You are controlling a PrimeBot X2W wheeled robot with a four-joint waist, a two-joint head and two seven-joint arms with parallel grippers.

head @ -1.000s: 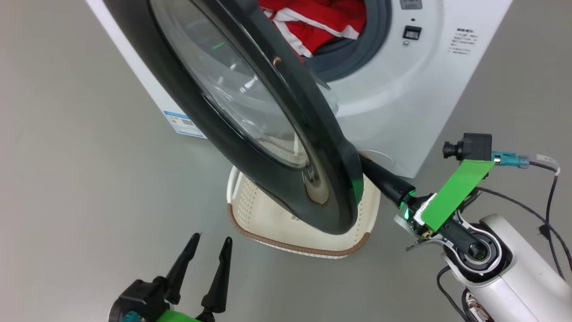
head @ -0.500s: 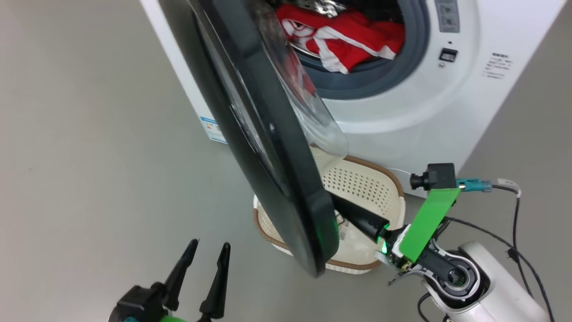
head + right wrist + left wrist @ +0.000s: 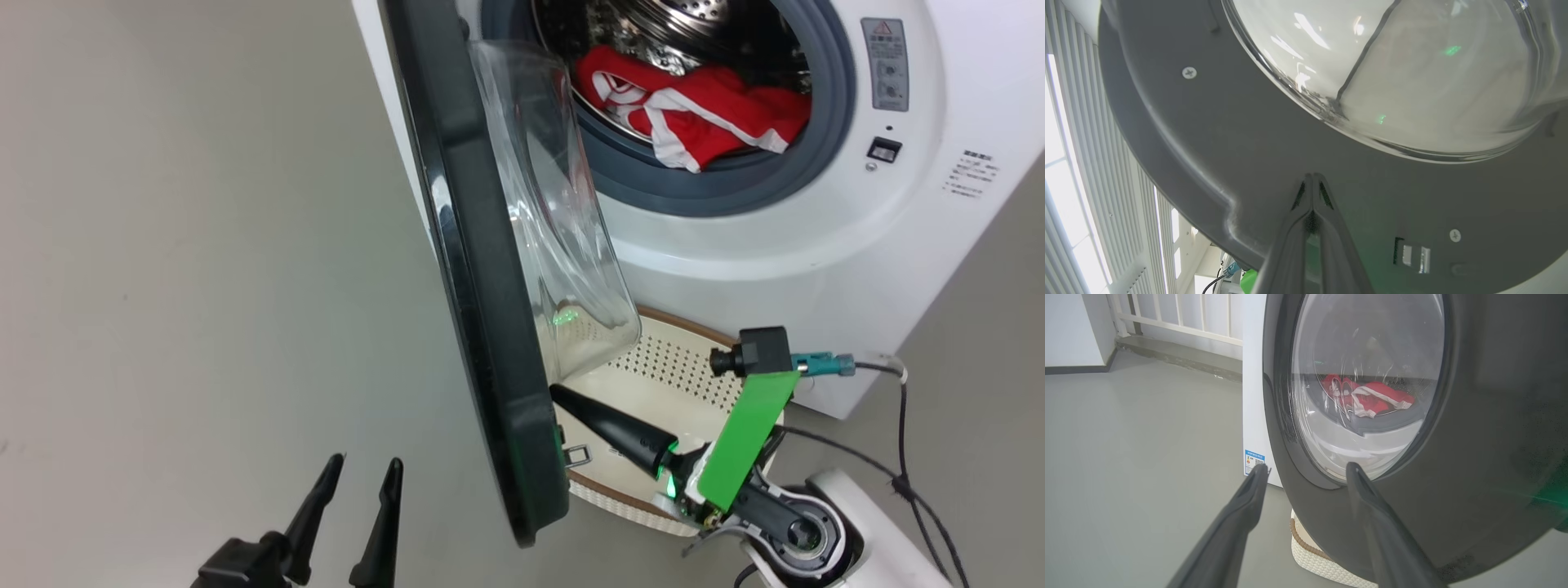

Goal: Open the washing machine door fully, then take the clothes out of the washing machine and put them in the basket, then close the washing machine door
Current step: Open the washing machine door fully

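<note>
1. The right tool [image 3: 558, 392], its fingers pressed together and empty, touches the inner frame of the washing machine door [image 3: 482, 269] near its 6 o'clock edge.
2. The left tool [image 3: 366, 465], spread wide, hangs at 7 o'clock, apart from the door.
3. The clothes [image 3: 702, 114] lie inside the washing machine [image 3: 816, 237] at 1 o'clock; the basket [image 3: 678, 367] sits at 5 o'clock.

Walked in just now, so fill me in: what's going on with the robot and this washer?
The robot is opening the washing machine door, which stands partly swung out. Its right hand is shut, with its tips against the door's grey inner frame, seemingly to push it wider. The left hand hangs open on the door's outer side, clear of it. The red clothes lie inside the washing machine, and the basket waits below the door.
</note>
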